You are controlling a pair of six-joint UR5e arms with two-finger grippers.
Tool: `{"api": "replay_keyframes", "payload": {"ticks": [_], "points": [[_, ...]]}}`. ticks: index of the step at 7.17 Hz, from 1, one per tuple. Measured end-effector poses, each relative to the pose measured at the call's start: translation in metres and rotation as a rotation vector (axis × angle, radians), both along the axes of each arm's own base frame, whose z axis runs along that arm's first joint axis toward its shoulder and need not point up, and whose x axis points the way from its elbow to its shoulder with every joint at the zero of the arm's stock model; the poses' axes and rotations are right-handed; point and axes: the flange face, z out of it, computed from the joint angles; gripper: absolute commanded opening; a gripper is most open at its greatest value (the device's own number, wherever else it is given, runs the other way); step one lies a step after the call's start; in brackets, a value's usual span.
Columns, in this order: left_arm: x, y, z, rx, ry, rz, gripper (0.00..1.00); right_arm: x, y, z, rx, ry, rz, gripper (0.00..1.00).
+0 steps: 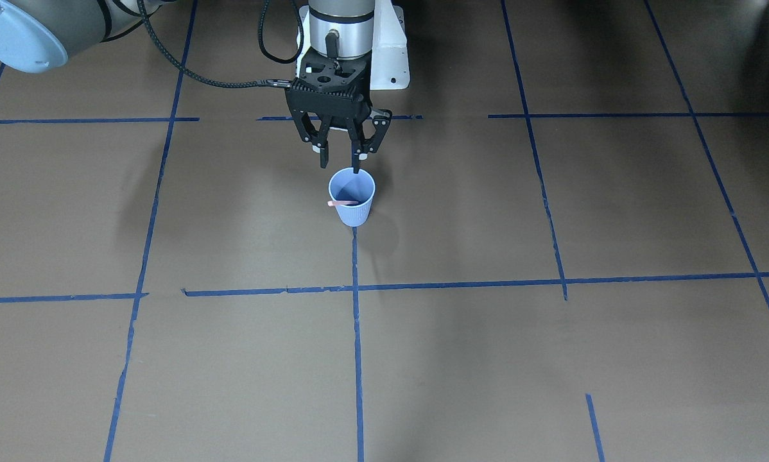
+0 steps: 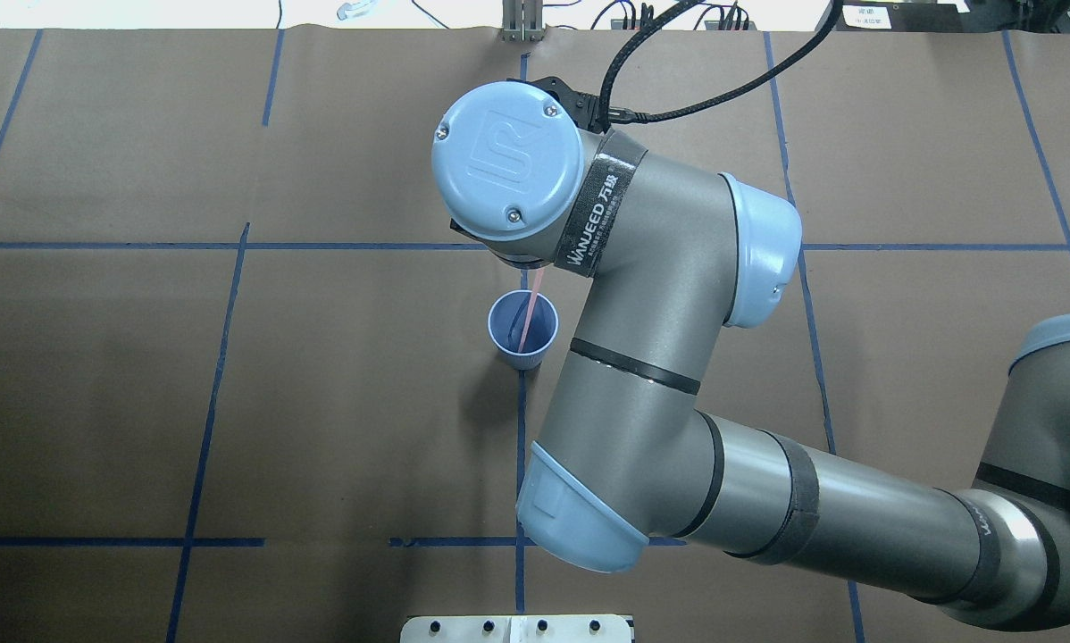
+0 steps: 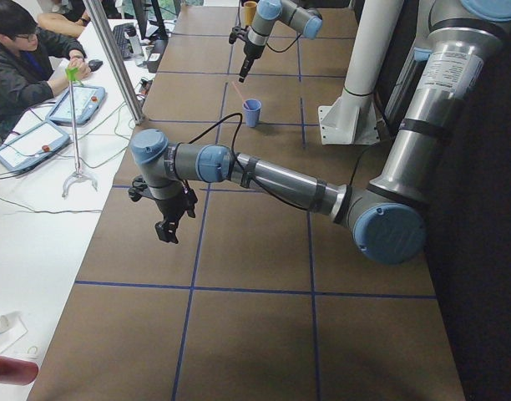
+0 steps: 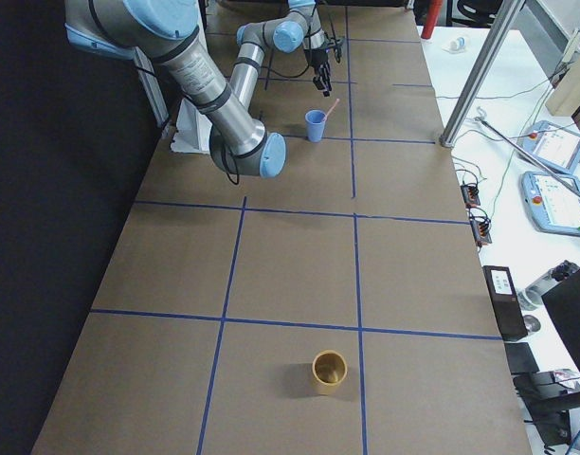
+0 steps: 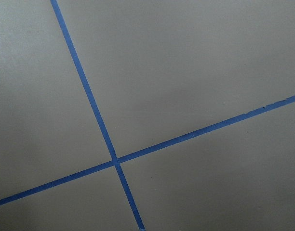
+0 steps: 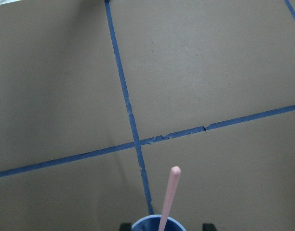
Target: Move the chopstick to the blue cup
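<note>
Your right claw (image 1: 340, 168) hangs with jaws half open and empty just above the ribbed blue paper cup (image 1: 356, 215), where the slim pink chopstick (image 1: 343, 203) leans directly below it: transfer apparently done, only your retreat left.

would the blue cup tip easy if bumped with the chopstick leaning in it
Probably. The blue cup looks like thin paper, narrower at the base than the rim, so likely light and tippy. The chopstick leans on one side of the rim and sticks out above it, likely adding a pull that way.
</note>
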Motion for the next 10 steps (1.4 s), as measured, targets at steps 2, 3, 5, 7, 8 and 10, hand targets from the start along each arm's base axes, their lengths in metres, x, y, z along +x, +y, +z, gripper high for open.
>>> {"api": "replay_keyframes", "payload": {"ticks": [2,3,5,7,8,10], "points": [[-0.002,0.000,0.001,-0.003,-0.001,-0.004,1.00,0.019,0.001,-0.002,0.000,-0.013,-0.006,1.00],[-0.016,-0.001,0.007,-0.015,-0.001,-0.025,1.00,0.056,-0.007,0.006,-0.006,-0.003,-0.022,1.00],[-0.059,0.000,0.036,-0.071,-0.001,-0.093,1.00,0.188,-0.035,0.052,-0.004,0.014,-0.127,1.00],[-0.086,0.005,0.071,-0.125,0.003,-0.115,1.00,0.320,-0.070,0.141,0.017,0.028,-0.312,1.00],[-0.092,0.008,0.088,-0.153,0.009,-0.117,1.00,0.377,-0.078,0.196,0.025,0.052,-0.375,1.00],[-0.093,0.015,0.105,-0.180,0.027,-0.121,1.00,0.461,-0.084,0.300,0.005,0.087,-0.434,1.00]]}}
